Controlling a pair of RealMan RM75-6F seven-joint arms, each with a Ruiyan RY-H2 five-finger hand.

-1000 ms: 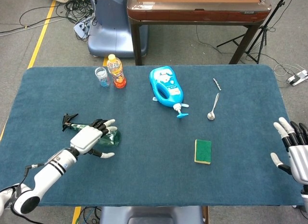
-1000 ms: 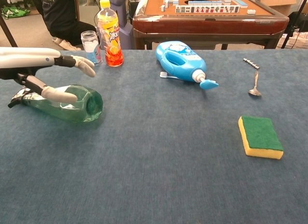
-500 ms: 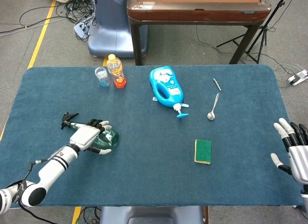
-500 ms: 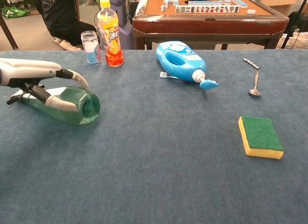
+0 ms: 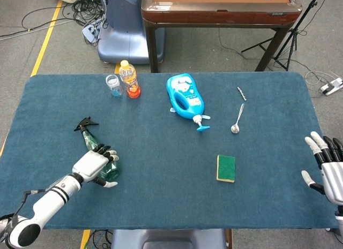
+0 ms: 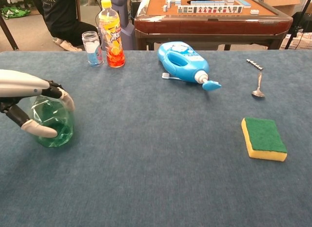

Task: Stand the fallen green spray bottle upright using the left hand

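Note:
The green spray bottle [image 5: 101, 152] is on the left part of the blue table, its black trigger head [image 5: 86, 123] pointing away and its round base [image 6: 51, 123] turned toward me. It lies rather than stands upright. My left hand [image 5: 92, 164] grips the bottle's body near the base, with fingers [image 6: 60, 92] curled over the top and the thumb on the near side. My right hand [image 5: 328, 162] hovers at the table's right edge, fingers spread and holding nothing; only the head view shows it.
An orange drink bottle [image 5: 129, 79] and a small clear jar [image 5: 113, 85] stand at the back left. A blue detergent bottle [image 5: 186, 97] lies at the back centre, a spoon [image 5: 237, 120] to its right. A green-and-yellow sponge [image 5: 225, 168] lies centre-right.
My left hand has closed around the green bottle and swung it round toward me; its base now faces the chest camera and its head has moved away.

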